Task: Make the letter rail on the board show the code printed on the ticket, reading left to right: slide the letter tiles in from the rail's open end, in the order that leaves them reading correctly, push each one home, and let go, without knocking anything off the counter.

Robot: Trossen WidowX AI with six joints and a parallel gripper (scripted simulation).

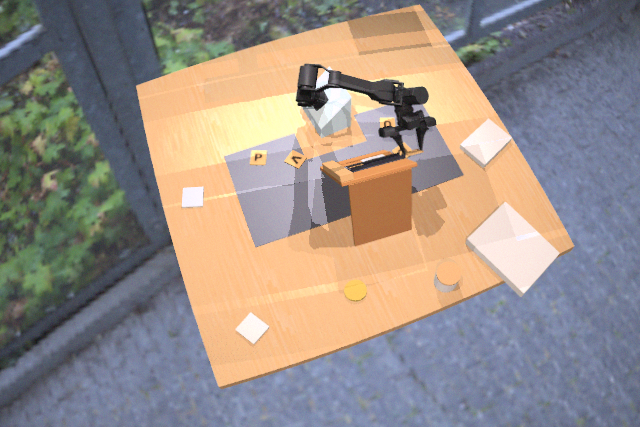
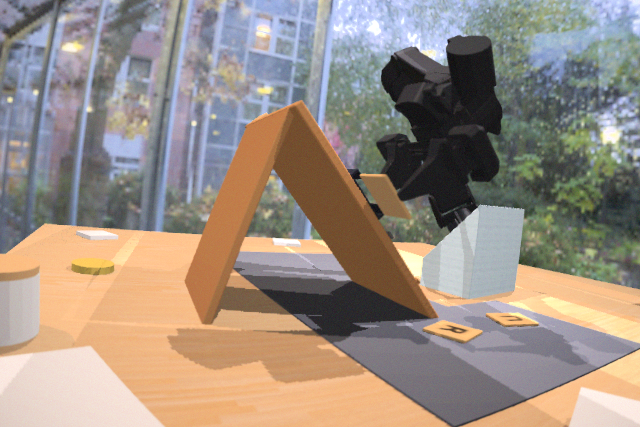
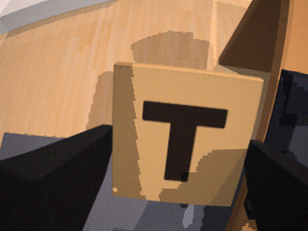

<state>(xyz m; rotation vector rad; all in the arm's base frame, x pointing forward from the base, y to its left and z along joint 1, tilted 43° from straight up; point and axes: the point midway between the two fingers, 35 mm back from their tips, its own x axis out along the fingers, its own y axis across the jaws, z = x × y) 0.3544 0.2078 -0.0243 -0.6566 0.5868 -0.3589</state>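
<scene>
My gripper (image 1: pixel 412 152) (image 3: pixel 181 143) is shut on the T tile (image 2: pixel 386 196) (image 3: pixel 188 113), its fingers at two opposite edges. The T reads upright in the wrist view. The tile is in the air, tilted, close to the right end of the dark rail (image 1: pixel 379 162) (image 2: pixel 378 210) (image 3: pixel 291 111) on the sloping board (image 1: pixel 382 205) (image 2: pixel 330 215); contact cannot be told. A P tile (image 1: pixel 257 157) and a tile like a turned V (image 1: pixel 295 158) lie left on the mat. A U tile (image 1: pixel 387 123) (image 2: pixel 511 319) and an R tile (image 2: pixel 452 331) lie right. The ticket's code is unreadable.
A pale wedge block (image 1: pixel 330 117) (image 2: pixel 475 257) stands behind the board. Two pale slabs (image 1: pixel 485 143) (image 1: pixel 511 249) lie at the right. A lidded round tub (image 1: pixel 447 275) and a yellow disc (image 1: pixel 355 290) are in front. Two white cards (image 1: pixel 192 197) (image 1: pixel 252 328) lie left.
</scene>
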